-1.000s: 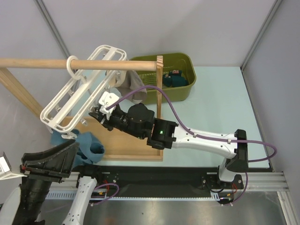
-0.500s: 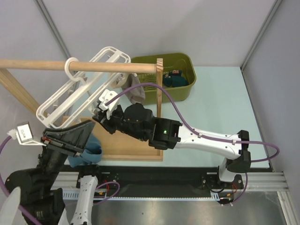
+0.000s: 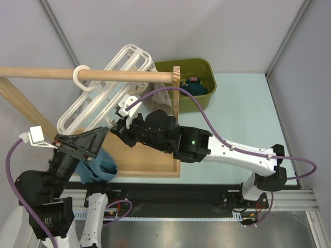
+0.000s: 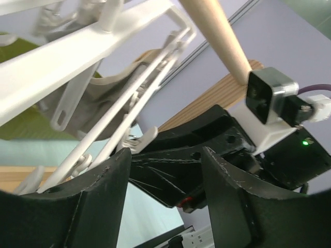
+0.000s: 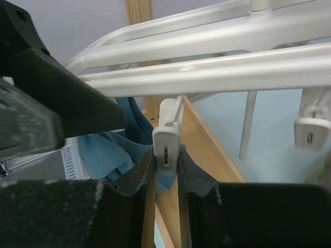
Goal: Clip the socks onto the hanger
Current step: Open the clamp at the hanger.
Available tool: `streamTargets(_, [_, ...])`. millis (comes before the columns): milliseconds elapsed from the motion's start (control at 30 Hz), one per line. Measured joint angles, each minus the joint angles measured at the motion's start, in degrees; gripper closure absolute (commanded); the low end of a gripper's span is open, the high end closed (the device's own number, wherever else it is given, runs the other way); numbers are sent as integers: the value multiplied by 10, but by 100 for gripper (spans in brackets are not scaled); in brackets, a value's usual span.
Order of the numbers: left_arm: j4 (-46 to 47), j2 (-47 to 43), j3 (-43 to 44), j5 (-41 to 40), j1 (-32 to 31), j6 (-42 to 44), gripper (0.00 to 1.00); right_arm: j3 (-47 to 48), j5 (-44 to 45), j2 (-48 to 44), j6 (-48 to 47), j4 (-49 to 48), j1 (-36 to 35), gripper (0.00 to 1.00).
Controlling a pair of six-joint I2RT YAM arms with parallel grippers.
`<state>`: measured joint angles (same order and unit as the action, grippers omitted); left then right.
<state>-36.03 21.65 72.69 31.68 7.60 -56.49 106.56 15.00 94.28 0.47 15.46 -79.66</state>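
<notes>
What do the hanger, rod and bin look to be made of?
Hanger: white plastic, with smooth moulded bars and a slight gloss. Rod: bare wood, pale tan and unpainted. Bin: probably plastic, olive green with a smooth rounded rim.

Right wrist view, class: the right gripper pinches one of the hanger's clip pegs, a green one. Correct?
No: the clip peg is white, not green. The right wrist view shows the right gripper pinching it under the hanger's bars.
</notes>
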Motion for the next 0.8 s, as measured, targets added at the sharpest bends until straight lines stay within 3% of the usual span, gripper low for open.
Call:
streamTargets(300, [-1,13,-11,2,0,6,34,38,-24,0,12,64,5,100])
streamTargets(800, [17,13,-30,-3,0,26,37,102,-42,37,26,117,7,100])
